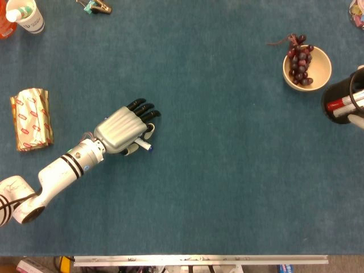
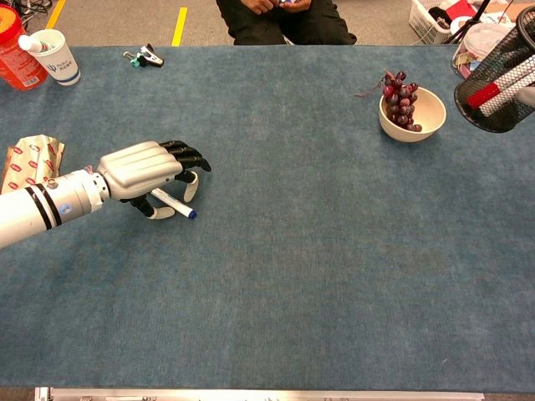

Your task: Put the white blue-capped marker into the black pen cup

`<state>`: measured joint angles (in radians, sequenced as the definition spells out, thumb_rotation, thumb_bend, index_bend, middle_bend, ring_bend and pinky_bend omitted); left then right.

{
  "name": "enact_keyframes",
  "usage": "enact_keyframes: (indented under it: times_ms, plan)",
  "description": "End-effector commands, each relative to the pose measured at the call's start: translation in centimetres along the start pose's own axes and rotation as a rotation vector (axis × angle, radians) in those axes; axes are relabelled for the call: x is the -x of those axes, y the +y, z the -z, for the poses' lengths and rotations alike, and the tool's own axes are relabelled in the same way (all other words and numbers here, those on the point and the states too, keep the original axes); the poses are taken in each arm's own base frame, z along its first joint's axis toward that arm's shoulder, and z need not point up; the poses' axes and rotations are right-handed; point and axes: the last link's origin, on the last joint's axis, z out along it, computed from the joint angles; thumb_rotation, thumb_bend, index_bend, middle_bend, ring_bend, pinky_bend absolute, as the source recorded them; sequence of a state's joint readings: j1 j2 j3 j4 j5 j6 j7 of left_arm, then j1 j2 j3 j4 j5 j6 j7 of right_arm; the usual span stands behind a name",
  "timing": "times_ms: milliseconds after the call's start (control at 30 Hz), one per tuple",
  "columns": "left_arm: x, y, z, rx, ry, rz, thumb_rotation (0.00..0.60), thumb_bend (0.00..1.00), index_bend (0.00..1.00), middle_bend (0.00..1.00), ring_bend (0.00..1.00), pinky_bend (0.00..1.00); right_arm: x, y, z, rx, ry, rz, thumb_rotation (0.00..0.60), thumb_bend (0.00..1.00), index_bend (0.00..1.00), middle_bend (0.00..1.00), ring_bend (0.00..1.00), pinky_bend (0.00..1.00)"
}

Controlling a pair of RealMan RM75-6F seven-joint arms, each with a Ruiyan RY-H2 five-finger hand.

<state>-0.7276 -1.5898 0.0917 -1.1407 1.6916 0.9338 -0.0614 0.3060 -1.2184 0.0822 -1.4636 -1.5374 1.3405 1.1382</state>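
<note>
The white blue-capped marker (image 1: 144,145) (image 2: 175,205) lies flat on the blue table cloth, its blue tip poking out to the right. My left hand (image 1: 124,130) (image 2: 144,170) lies palm down over it with the fingers partly curled, covering part of the barrel. The thumb curls beside the barrel. The black mesh pen cup (image 1: 342,102) (image 2: 500,77) hangs tilted at the far right edge with a red-capped marker and white pens inside. My right hand (image 1: 358,120) (image 2: 527,95) holds it, mostly out of frame.
A cream bowl (image 1: 320,61) (image 2: 430,109) of dark grapes stands just left of the cup. A gold foil packet (image 1: 32,118) (image 2: 28,159) lies left of my left arm. A paper cup (image 2: 57,56), an orange bottle (image 2: 15,50) and a clip (image 2: 144,58) sit at the far left.
</note>
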Motion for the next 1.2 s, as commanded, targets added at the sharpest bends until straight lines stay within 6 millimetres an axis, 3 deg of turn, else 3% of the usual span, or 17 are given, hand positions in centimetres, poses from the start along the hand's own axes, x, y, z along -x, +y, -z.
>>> enact_keyframes:
  times_ms: [33,600,967,1200]
  plan:
    - [0.2,0.0,-0.1,-0.002,-0.005,-0.001,0.600,0.28,0.49,0.16,0.10,0.11,0.0,0.0,0.0,-0.001,0.002,0.000,0.600,0.35,0.43,0.43,0.36,0.36]
    - [0.1,0.5,-0.4,0.012,-0.002,0.029,0.600,0.28,0.58,0.17,0.10,0.11,-0.3,0.3,0.8,0.001,0.016,-0.004,0.600,0.35,0.43,0.43,0.36,0.36]
    - [-3.9,-0.5,0.9,-0.030,0.102,0.178,0.600,0.28,0.60,0.19,0.10,0.11,0.5,0.3,0.5,-0.006,-0.012,0.004,0.600,0.35,0.44,0.43,0.36,0.36]
    - [-7.4,-1.3,2.4,-0.072,0.190,0.298,0.600,0.28,0.60,0.20,0.10,0.11,2.7,-0.3,-1.8,-0.019,-0.083,0.020,0.600,0.35,0.44,0.43,0.36,0.36]
